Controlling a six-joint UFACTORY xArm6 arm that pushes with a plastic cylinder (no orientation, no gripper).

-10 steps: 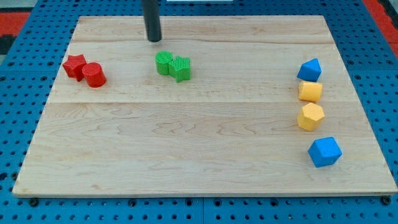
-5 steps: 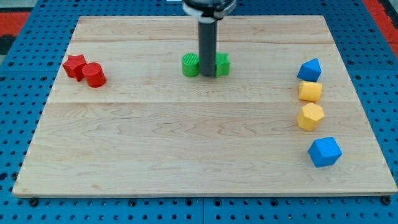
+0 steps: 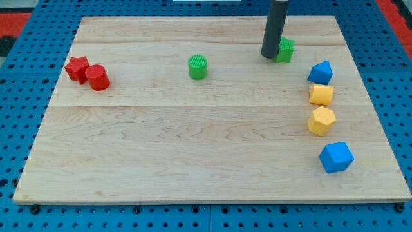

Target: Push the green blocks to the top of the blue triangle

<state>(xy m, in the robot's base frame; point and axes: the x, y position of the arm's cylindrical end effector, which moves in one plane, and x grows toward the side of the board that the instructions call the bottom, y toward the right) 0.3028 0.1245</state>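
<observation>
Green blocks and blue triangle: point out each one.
Green cylinder block [image 3: 198, 67], camera view, its ridged side.
Green block by my tip [image 3: 286, 49], camera view, visible right part.
Blue triangle block [image 3: 320, 72], camera view, front face.

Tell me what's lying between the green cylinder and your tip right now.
Nothing: bare board between the green cylinder and my tip in the camera view.

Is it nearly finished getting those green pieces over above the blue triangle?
About halfway. One green block sits up-left of the blue triangle, nearly there, with my tip against its left side. The green cylinder stands alone mid-board and has yet to be brought across.
</observation>
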